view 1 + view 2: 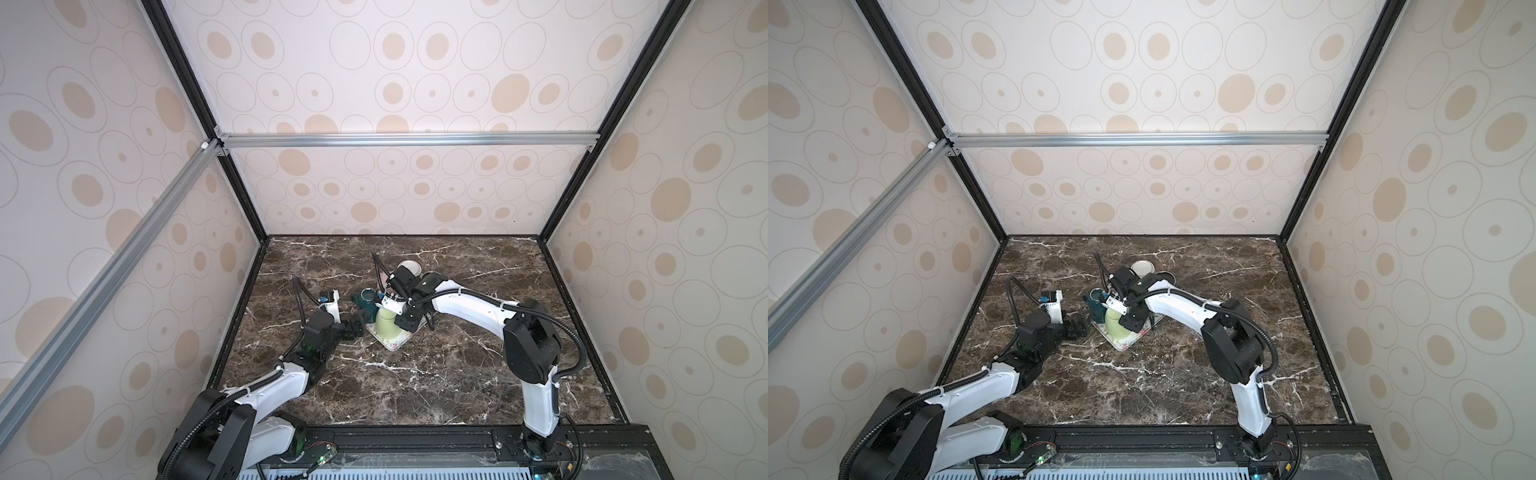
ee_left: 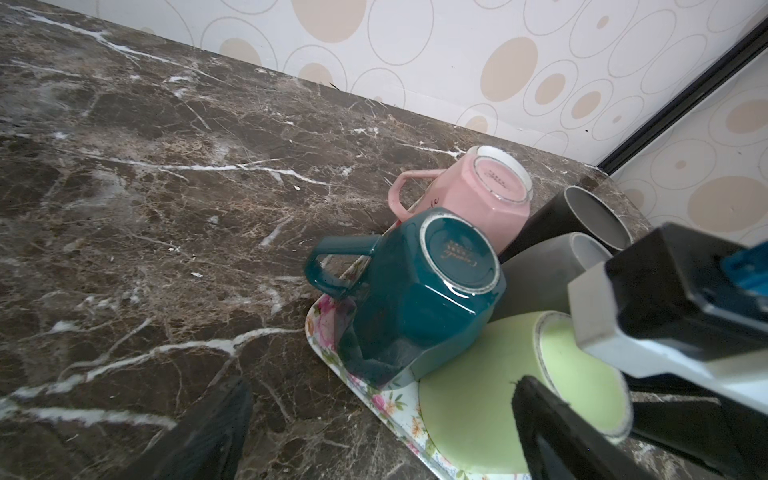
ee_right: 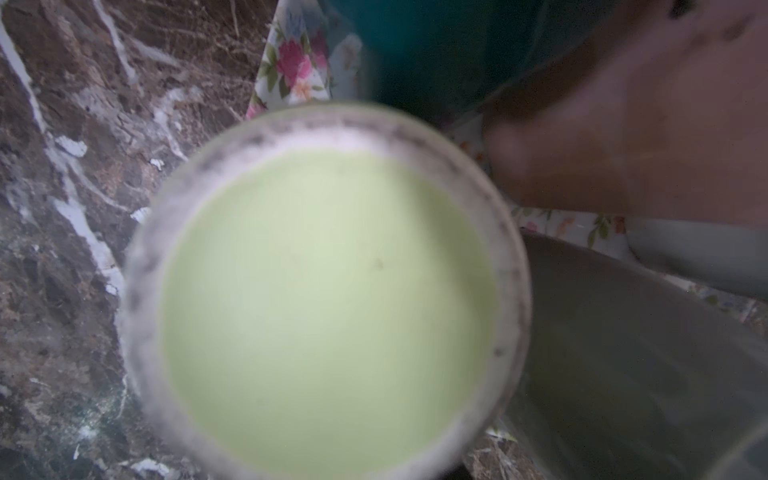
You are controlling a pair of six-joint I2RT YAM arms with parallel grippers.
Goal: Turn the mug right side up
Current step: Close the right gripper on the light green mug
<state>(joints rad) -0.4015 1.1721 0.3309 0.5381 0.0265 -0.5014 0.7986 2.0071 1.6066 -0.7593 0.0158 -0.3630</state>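
**Spotter:** Two arms sit closest to your cam: left arm (image 1: 286, 380) and right arm (image 1: 469, 309), both reaching in over the marble table (image 1: 415, 395).

**Op:** Claws?

**Spotter:** Your left gripper (image 1: 356, 328) is spread wide w/ nothing in it, just beside the left edge of the 1 floral tray (image 1: 394, 344). Your right gripper (image 1: 405, 323) is clenched tight, down against the right side of the green mug (image 1: 386, 326). Can't tell what it pinches, if anything; that part's hidden.

**Op:** And the mug itself?

**Spotter:** It's base up on the tray's near corner, right under your right wrist cam.

**Op:** Count the rest.

**Spotter:** 5 cups total. Behind the green one there's 1 teal mug (image 2: 415, 316), base up, its handle out past the tray edge. Farther back is 1 pink mug (image 2: 469, 199), also base up. Beside those are 1 grey cup (image 2: 536, 274) and 1 dark cup (image 2: 552, 216), both standing.
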